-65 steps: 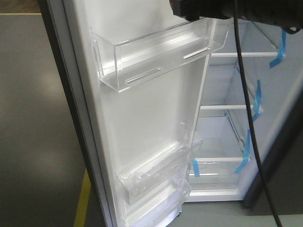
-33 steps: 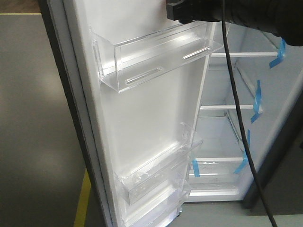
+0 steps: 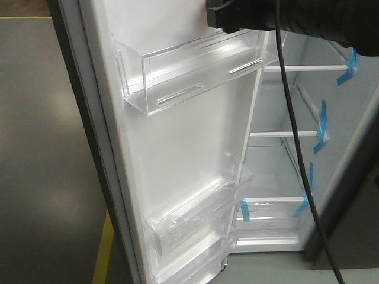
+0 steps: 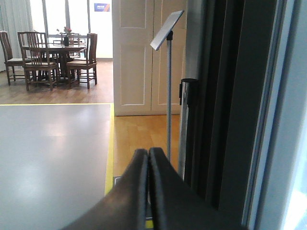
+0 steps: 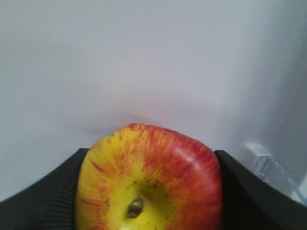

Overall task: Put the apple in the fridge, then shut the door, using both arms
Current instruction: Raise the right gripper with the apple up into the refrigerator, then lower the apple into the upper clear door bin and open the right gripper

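**Apple clamped in the right gripper, fridge standing open**

Low centre of the right wrist view: the apple (image 5: pixel 148 182), red streaked with yellow, stem dimple toward the lens. Grasped by the right gripper (image 5: pixel 151 152), one ridged black finger (image 5: pixel 45 196) pressed against each flank.

Probably firm and fairly light, with a smooth, waxy, rounded skin. Prone to slipping from flat pads and to bruising under a hard squeeze or a drop. Best held as here, across the widest girth, with modest pressure.

Behind it, only a plain white surface and a scrap of clear plastic (image 5: pixel 268 167) at lower right. Cannot tell whether fridge wall or door lining.

Low centre of the left wrist view: the left gripper (image 4: pixel 147 155), fingers pressed together on nothing, just beside a dark upright edge.

Front view: the door (image 3: pixel 189 136) swung wide, white inner face carrying clear bins (image 3: pixel 195 74). To the right, the fridge (image 3: pixel 275 165) with glass shelves (image 3: pixel 284 134) and blue tape (image 3: pixel 321 121). Across the upper right, a black arm (image 3: pixel 296 15) trailing a cable (image 3: pixel 296 136).

Hard, flat, slick shelving, so expect rolling unless set down gently on its base.

Beyond the fridge, in the left wrist view: grey floor (image 4: pixel 48 153) edged by a yellow line (image 4: pixel 110 143), wooden boards (image 4: pixel 139 139), a sign stand (image 4: pixel 168 86), and a table with chairs (image 4: pixel 53 57) at upper left.
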Tool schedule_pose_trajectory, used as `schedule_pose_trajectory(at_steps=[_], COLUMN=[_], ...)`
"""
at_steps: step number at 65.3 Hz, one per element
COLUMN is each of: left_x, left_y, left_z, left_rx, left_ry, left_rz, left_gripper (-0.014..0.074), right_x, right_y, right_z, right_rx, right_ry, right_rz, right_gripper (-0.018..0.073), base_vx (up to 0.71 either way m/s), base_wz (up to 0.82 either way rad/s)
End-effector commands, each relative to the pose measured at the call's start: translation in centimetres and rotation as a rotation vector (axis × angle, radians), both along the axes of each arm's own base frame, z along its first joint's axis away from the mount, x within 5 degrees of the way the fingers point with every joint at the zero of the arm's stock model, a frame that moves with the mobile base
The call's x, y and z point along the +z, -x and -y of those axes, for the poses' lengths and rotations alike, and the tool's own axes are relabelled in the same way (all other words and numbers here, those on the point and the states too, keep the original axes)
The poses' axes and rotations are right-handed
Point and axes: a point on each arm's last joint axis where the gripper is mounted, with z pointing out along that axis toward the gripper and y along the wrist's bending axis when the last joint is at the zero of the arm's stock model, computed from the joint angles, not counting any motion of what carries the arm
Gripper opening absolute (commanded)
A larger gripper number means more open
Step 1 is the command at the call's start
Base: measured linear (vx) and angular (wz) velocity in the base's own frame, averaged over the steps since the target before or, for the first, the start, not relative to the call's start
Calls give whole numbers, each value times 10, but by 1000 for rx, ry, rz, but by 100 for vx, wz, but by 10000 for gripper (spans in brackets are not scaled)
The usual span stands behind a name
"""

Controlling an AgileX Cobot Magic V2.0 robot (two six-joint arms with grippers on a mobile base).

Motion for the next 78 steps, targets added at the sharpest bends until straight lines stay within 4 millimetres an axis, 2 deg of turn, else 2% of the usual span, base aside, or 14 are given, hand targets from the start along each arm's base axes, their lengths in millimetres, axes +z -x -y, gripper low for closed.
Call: schedule_pose_trajectory(at_steps=[1,18,35,46,68,78], left_x=[-2,-2,-2,-2,-2,-2], left_y=[0,0,0,0,0,0], left_z=[0,0,0,0,0,0], left_rx=[-3,-3,-3,-3,-3,-3], left_ry=[16,16,16,16,16,16], left_rz=[58,58,58,58,58,58], left_gripper=[-6,-6,-6,-6,-6,-6], right_x=[26,27,39,47,56,44], right_y=[11,12,27,48,101,119], right_z=[5,5,11,18,39,45], right_rx=[-7,-6,0,20,40,40], right_ry=[-32,-37,-40,-9,25,12], right_rz=[104,97,103,42,-169,-238], right_gripper=[494,583,593,592,564,515], base_vx=[0,0,0,0,0,0], base_wz=[0,0,0,0,0,0])
